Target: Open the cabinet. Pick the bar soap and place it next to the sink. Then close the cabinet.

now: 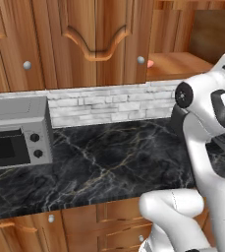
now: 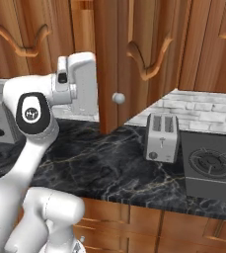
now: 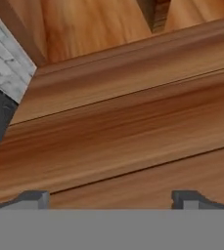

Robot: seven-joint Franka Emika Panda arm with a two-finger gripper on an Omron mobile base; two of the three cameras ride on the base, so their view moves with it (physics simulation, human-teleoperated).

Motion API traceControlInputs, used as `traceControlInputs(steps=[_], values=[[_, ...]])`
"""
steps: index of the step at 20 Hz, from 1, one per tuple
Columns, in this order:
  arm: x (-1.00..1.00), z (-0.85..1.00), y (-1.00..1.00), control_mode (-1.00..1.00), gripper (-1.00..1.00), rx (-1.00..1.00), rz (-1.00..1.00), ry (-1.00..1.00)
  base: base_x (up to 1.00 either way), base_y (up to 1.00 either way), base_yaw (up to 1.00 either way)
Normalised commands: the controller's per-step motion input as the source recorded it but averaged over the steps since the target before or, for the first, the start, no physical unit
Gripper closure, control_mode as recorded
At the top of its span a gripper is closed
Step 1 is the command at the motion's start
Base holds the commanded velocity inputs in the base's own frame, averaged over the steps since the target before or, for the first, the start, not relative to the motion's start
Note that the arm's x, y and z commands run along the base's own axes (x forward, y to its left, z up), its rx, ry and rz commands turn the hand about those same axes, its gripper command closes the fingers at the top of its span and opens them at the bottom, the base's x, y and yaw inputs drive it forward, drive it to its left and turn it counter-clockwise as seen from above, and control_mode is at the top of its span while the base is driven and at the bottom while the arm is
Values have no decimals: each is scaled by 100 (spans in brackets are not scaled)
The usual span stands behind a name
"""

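Two fingertips wide apart at the open cabinet

We see the cabinet (image 1: 173,66) with its right door (image 2: 129,64) swung out toward us; in the right base view that door stands at a slant, its round knob (image 2: 118,98) just above the counter (image 2: 109,168). In the left base view the closed doors to the left carry knobs (image 1: 27,64), and past the opened side a wooden shelf (image 1: 180,64) shows. A small pink thing, the soap (image 1: 150,63), peeks out at the shelf's left end, just beside a knob (image 1: 141,60); most of it is hidden.

Our gripper (image 3: 111,200) points at wooden boards from close by, its two dark fingertips (image 3: 33,199) standing wide apart with nothing between them. A strip of grey brick wall (image 3: 6,63) shows at the upper left of the hand view.

On the black marble counter we see a microwave (image 1: 15,135) at the left, a toaster (image 2: 162,137) to the right of the open door, and a stove (image 2: 210,165) beside the toaster. Drawers (image 1: 119,226) run below.
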Motion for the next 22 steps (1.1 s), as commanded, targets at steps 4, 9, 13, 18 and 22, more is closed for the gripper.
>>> traceControlInputs(steps=[4,9,13,18,22], values=[[0,0,-71,-100,-100,0,-17,0,0,0,0],[0,0,-71,-100,-100,0,-16,0,0,0,0],[0,0,-75,-100,-100,0,-15,0,0,0,0],[0,0,-53,-100,-100,4,-7,-1,0,0,0],[0,6,-9,-100,-100,9,0,-3,0,0,0]])
